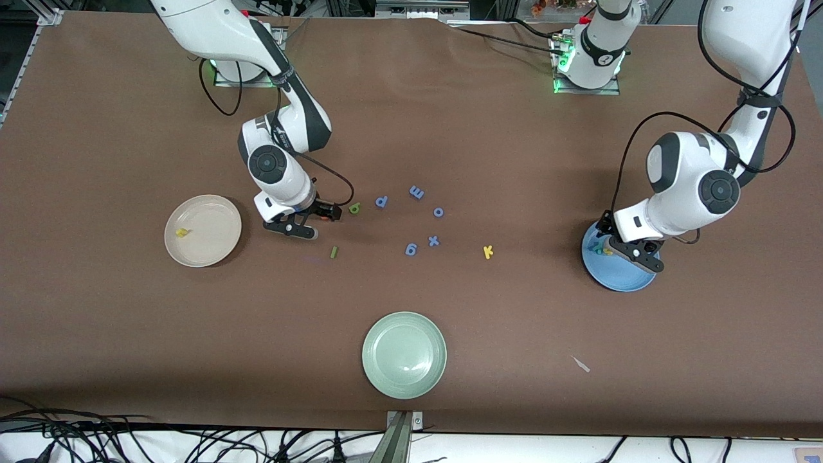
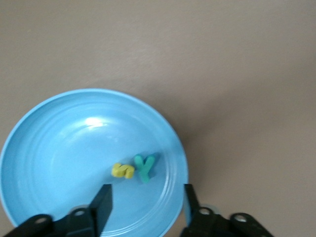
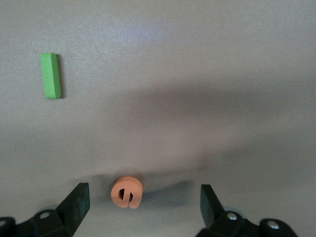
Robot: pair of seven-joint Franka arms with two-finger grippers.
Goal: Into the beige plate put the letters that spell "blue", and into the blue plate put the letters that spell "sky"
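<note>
The blue plate (image 2: 59, 148) holds a yellow "s" (image 2: 123, 171) and a teal "y" (image 2: 144, 167) side by side. My left gripper (image 2: 146, 202) hangs open just above them, holding nothing; it is over the blue plate (image 1: 620, 276) at the left arm's end. My right gripper (image 3: 143, 200) is open low over the table, its fingers on either side of the orange "e" (image 3: 127, 192). The dark green "l" (image 3: 51, 75) lies apart from it. The beige plate (image 1: 203, 254) holds the yellow "u" (image 1: 182, 233). The light green "b" (image 1: 354, 208), "l" (image 1: 334, 252) and yellow "k" (image 1: 488, 252) lie on the table.
Several blue-violet letters (image 1: 416, 191) are scattered mid-table between the "b" and the "k". A pale green plate (image 1: 404, 373) sits nearer the front camera. A small white scrap (image 1: 580, 364) lies toward the left arm's end.
</note>
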